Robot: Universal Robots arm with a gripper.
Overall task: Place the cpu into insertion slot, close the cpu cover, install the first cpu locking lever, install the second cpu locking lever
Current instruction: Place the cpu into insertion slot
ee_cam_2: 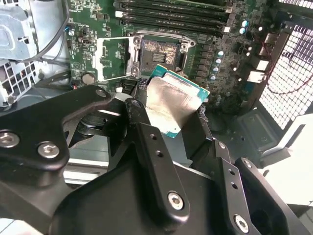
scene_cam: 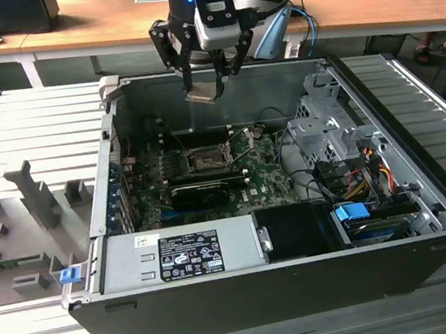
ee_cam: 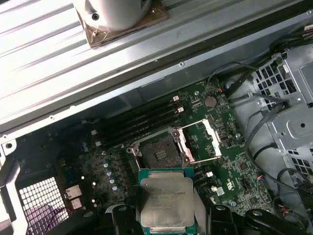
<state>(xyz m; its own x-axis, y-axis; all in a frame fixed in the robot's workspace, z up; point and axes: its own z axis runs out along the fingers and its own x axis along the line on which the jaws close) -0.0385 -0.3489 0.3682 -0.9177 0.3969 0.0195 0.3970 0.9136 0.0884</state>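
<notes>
The cpu (scene_cam: 202, 94) is hanging in the air, its silver-grey top facing up, as the first wrist view is showing. The gripper (scene_cam: 204, 89) is pinching it, with the jaws pressing on two opposite edges. From where I'm standing it is sitting high over the circuit board inside the computer case (scene_cam: 260, 291), well apart from anything below it.

Down on the green circuit board (scene_cam: 267, 166) the insertion slot (ee_cam: 159, 154) is lying bare, a dark square with its metal rim showing, well beneath the chip. The cpu cover (ee_cam: 203, 142) is lying flipped open just beside the slot, on the exterior view's right of it, so nothing is blocking the opening. A row of long memory slots (ee_cam: 142, 125) is running along the far side of the socket, and the grey power supply (scene_cam: 180, 251) is sitting against the near wall.

I'd say the first step is the one in hand: the chip is gripped but not yet placed, and the cover and both levers are waiting undone. Seating it looks to call for squaring the chip's edges with the socket rim and lowering it flat, since a tilted or offset landing could harm the contacts.
</notes>
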